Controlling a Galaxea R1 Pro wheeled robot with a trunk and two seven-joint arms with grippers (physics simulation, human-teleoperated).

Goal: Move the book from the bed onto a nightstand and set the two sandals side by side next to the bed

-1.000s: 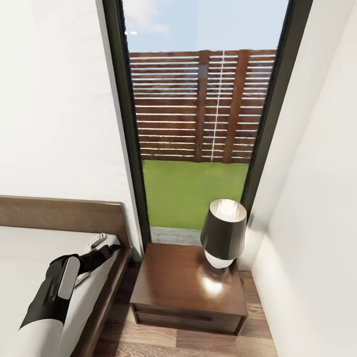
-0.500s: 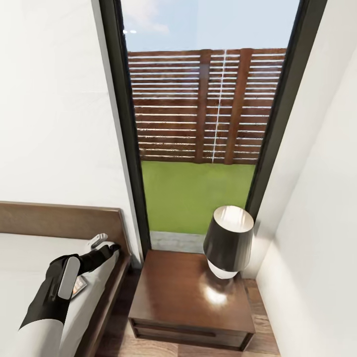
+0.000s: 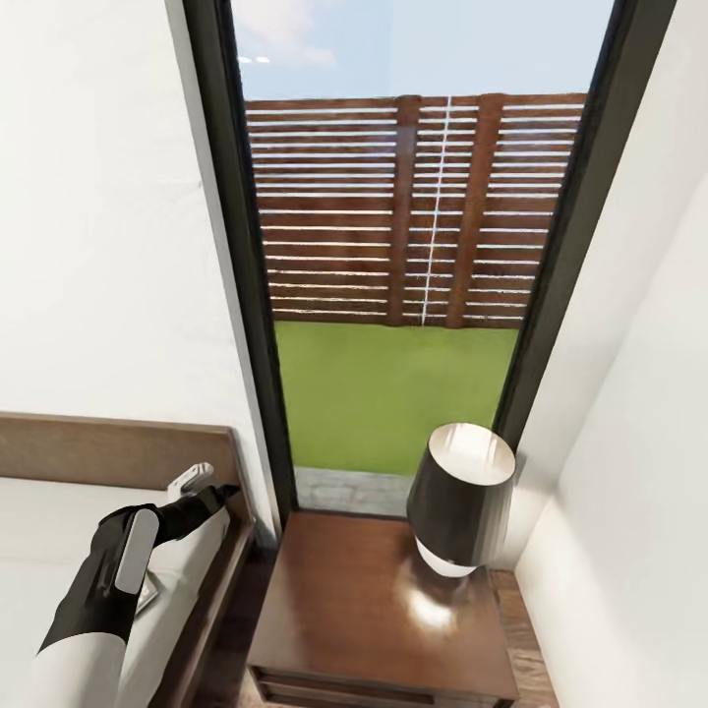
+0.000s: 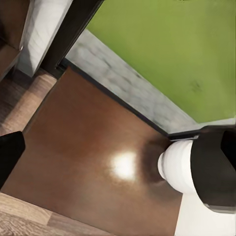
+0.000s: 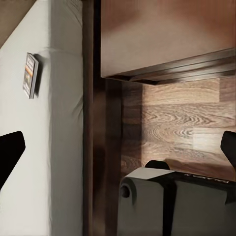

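The head view looks down into a corner of the bedroom: a tall dark-framed window (image 3: 393, 256) shows a slatted fence and grass; below it stands the nightstand (image 3: 379, 615), glossy dark brown, with a black-shaded lamp (image 3: 460, 497) on its far right corner; the rest of its top is bare. To its left lies the bed (image 3: 59, 521), grey mattress inside a dark frame and headboard, with a strip of wood floor between the two.

The left arm reaches over the mattress near the bed's edge; the left gripper (image 3: 202, 489) hangs by the headboard corner, two dark fingers apart, nothing between them; the left wrist view looks past a dark fingertip (image 4: 10, 157) onto the nightstand top and the lamp base. The book (image 3: 146, 593) lies flat on the mattress, partly hidden under the left forearm; in the right wrist view it shows as a small dark paperback with an orange band (image 5: 31, 74), well in from the bed's edge, untouched. The right gripper (image 5: 118, 157) has its two dark fingertips spread wide at either side of that view, holding nothing, above the bed frame and the floor by the nightstand.
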